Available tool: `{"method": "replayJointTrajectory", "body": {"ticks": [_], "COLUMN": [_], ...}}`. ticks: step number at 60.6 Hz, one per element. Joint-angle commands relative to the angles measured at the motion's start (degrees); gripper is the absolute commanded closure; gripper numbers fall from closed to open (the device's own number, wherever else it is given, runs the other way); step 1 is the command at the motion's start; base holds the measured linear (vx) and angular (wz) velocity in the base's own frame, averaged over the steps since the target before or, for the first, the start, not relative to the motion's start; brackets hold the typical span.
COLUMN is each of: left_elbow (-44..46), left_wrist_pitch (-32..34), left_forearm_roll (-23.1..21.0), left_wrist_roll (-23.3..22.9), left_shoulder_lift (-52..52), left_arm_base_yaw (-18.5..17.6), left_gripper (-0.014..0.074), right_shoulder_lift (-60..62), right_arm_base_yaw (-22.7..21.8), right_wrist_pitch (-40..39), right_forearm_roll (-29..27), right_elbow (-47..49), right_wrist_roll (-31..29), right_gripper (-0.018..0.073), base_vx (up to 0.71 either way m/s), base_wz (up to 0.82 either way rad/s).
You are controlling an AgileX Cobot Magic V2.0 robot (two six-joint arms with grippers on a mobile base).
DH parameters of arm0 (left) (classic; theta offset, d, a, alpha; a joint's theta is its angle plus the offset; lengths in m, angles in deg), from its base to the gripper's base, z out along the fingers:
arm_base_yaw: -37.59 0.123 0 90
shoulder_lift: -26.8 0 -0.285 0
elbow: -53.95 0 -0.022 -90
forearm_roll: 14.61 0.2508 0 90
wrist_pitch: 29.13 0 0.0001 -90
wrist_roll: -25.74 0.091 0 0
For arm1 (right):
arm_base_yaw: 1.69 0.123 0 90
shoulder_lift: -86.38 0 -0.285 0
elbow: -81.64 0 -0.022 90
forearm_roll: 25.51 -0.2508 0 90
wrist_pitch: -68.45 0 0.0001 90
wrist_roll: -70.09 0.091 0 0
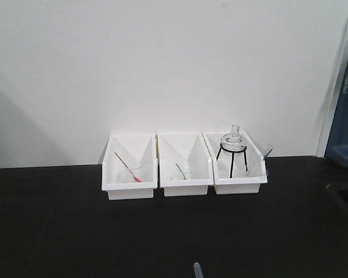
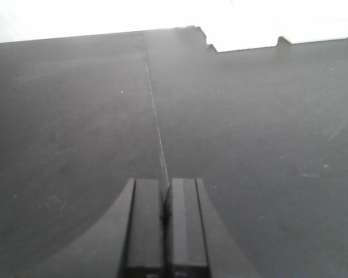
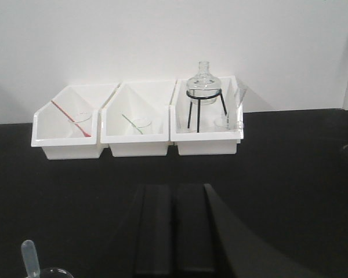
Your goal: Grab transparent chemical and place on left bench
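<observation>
Tube: the test tube [image 1: 267, 152] leans on the right bin [image 1: 239, 184], beside the flask stand [image 1: 231, 157].
Right gripper [image 3: 174, 229]: pressed together, empty; spread first.
Left gripper [image 2: 165, 223]: pressed together, idle.
Grip: pinch mid-tube, lift gently.

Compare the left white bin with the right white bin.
The left bin holds a red-tinted tube leaning in a small beaker; the right bin holds a clear flask on a black tripod stand. A clear tube leans over the right bin's rim only. Both are white and open-topped.

Matt black desk [image 1: 58, 231], faintly scuffed. Glossy white plastic bins [image 1: 130, 186]. Clear glass flask [image 1: 232, 141] on black wire stand [image 1: 231, 159].
</observation>
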Motion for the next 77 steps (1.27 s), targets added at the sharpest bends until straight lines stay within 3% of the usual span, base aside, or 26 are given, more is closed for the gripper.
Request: {"method": "replayJointTrajectory", "body": {"ticks": [1,14,24,77], "left_elbow": [-0.9,-0.9,-0.9,-0.9], "left_wrist_pitch": [4.5,4.5,4.5,4.5], "left_forearm_roll": [0.0,0.0,0.0,0.0], "left_wrist_roll": [-0.4,-0.4,-0.4,-0.4], "left_shoulder_lift": [1.1,1.1,1.1,1.1], "left_arm_base_yaw": [-0.1,-0.1,-0.1,-0.1], "left_gripper": [0.0600,0.0600,0.0600,0.0600], "right_shoulder_lift": [6.1,26.1,38.1,37.8], "right_arm_base_yaw": [-2.9,-6.3,-6.3,-6.3], "right_wrist_pitch": [-10.2,-8.0,2.5,4.0], "right_forearm_roll": [-8.1,0.0,3.5,4.4], "right_elbow": [-6.5,-23.8,-26.8,-26.9], "right_wrist_roll": [-6.6,-2.0,1.7,1.7], "right_gripper": [0.0567,0.0567,0.0567,0.0567], "base_vx": [0.00,0.00,0.00,0.00], "base_wz": [0.00,0.00,0.00,0.00]}}
